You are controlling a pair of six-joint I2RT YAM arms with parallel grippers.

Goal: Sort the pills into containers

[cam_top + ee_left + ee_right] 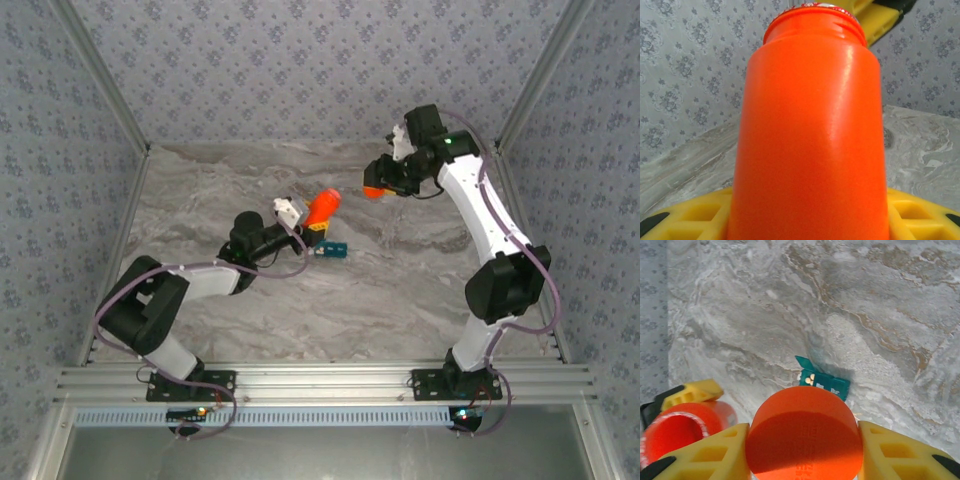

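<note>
The teal container [331,251] lies on the marble table, a row of small compartments with one end lid raised. In the right wrist view the container [827,382] holds a few pale pills [810,380] in that open compartment. My left gripper [310,226] is shut on an orange bottle [322,207], which tilts up and to the right just above the container. The bottle [810,135] has its mouth uncapped. My right gripper [380,187] hovers farther right and higher, shut on the bottle's orange cap [804,437] between yellow fingers [900,455].
The bottle's open mouth [675,437] shows at the lower left of the right wrist view, with a left finger [690,391] beside it. Patterned walls [320,60] enclose the marble table [400,290] on three sides.
</note>
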